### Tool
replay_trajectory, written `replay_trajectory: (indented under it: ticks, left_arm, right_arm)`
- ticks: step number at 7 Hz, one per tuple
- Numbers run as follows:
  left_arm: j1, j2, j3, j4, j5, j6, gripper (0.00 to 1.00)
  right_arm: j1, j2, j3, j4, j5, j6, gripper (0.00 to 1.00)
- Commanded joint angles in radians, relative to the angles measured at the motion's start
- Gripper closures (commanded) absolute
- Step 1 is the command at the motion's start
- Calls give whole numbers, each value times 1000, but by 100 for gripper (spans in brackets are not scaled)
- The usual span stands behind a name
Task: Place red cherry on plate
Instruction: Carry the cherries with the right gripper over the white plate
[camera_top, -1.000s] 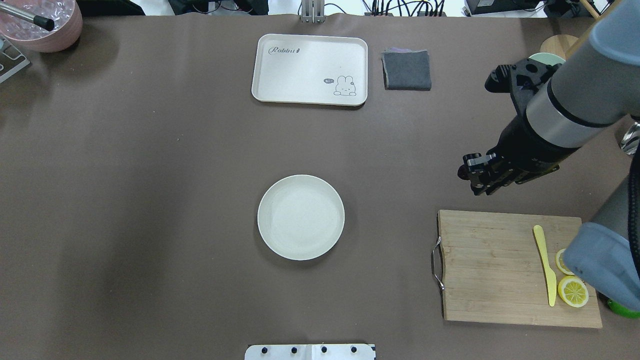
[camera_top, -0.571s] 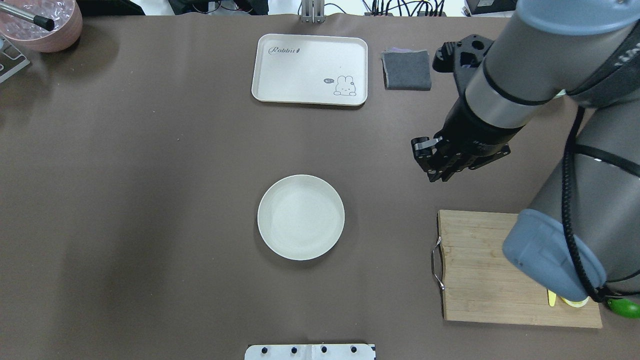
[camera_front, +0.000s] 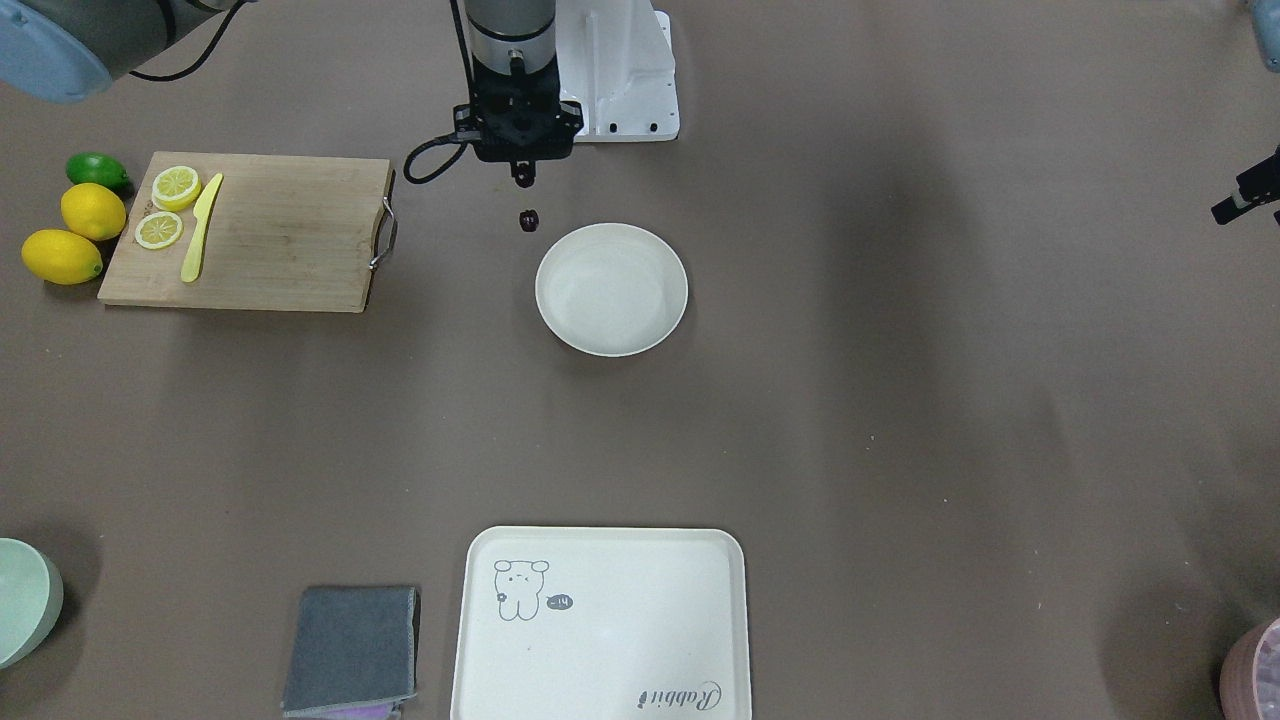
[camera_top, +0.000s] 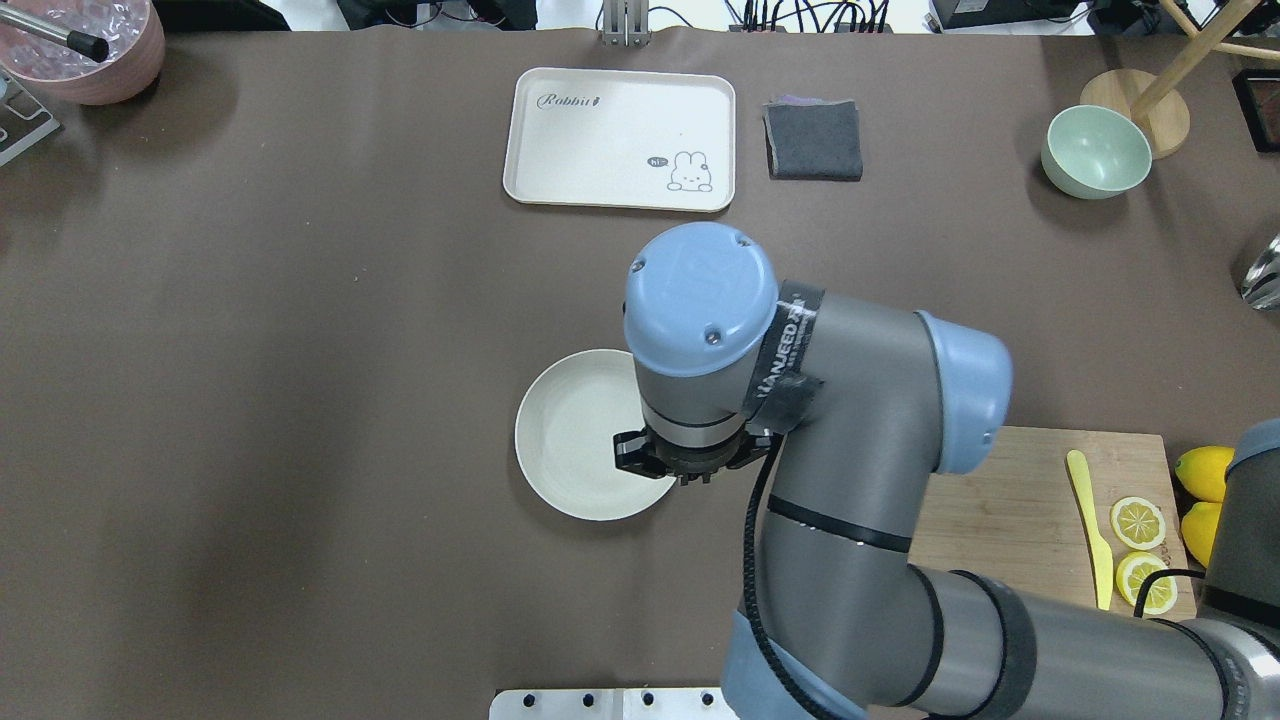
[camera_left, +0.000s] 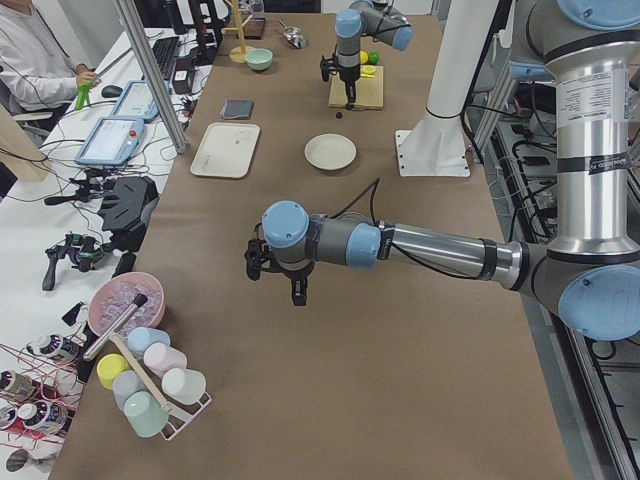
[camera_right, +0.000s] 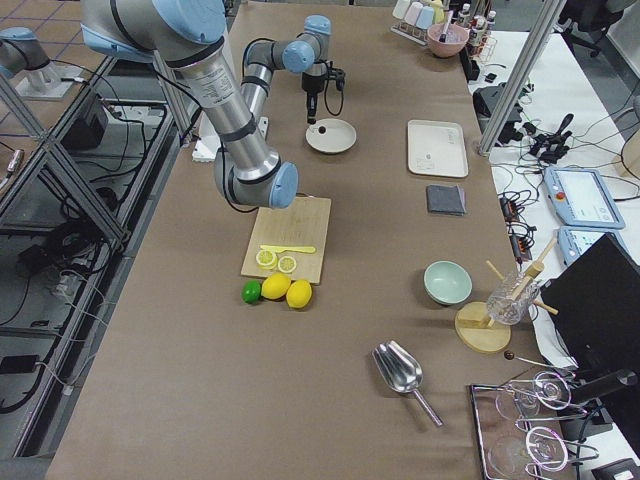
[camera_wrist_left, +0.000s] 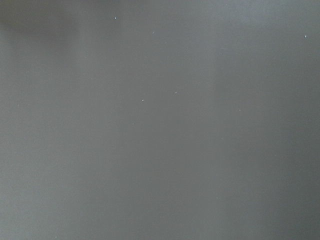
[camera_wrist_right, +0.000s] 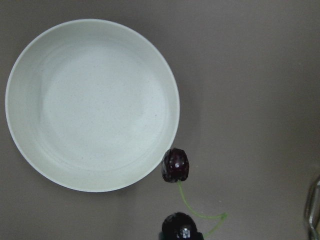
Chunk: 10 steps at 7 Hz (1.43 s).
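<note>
The red cherry (camera_front: 529, 219) is two dark fruits on thin green stems. It dangles from my right gripper (camera_front: 522, 182), which points straight down and is shut on it. In the right wrist view one cherry (camera_wrist_right: 175, 165) overlaps the rim of the plate (camera_wrist_right: 92, 105) and the other sits at the bottom edge. The round cream plate (camera_front: 612, 290) has nothing in it. From overhead, my right wrist covers the near right part of the plate (camera_top: 560, 430) and hides the cherry. My left gripper (camera_left: 298, 292) hangs far off over bare table; I cannot tell its state.
A wooden cutting board (camera_front: 270, 235) with lemon slices and a yellow knife (camera_front: 200, 228) lies on the robot's right, with lemons and a lime beside it. The cream tray (camera_top: 620, 140), grey cloth (camera_top: 813, 140) and green bowl (camera_top: 1095, 150) stand on the far side.
My right arm has swung leftward from above the cutting board area to the plate's near right edge. The plate has not moved.
</note>
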<state>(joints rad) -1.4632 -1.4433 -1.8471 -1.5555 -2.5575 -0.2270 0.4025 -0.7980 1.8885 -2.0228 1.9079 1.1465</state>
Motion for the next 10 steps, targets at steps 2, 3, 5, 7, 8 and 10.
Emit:
replay_trajectory:
  ticks: [2, 3, 5, 7, 8, 10]
  left_arm:
    - [-3, 61, -35, 0, -1, 3, 2]
    - [-2, 79, -37, -1, -1, 3, 2]
    - [-3, 81, -32, -1, -1, 3, 2]
    - [-8, 83, -37, 0, -1, 3, 2]
    - [-11, 83, -38, 0, -1, 2, 2]
    - [-14, 93, -41, 0, -1, 0, 2]
  right_arm:
    - [-62, 117, -207, 98, -15, 65, 100]
    - [-63, 120, -241, 154, -15, 65, 100]
    - [-53, 121, -317, 241, -27, 50, 100]
    - [-38, 138, -414, 340, -27, 50, 100]
    - [-31, 141, -442, 363, -27, 47, 100]
    - [-24, 141, -442, 363, -23, 39, 0]
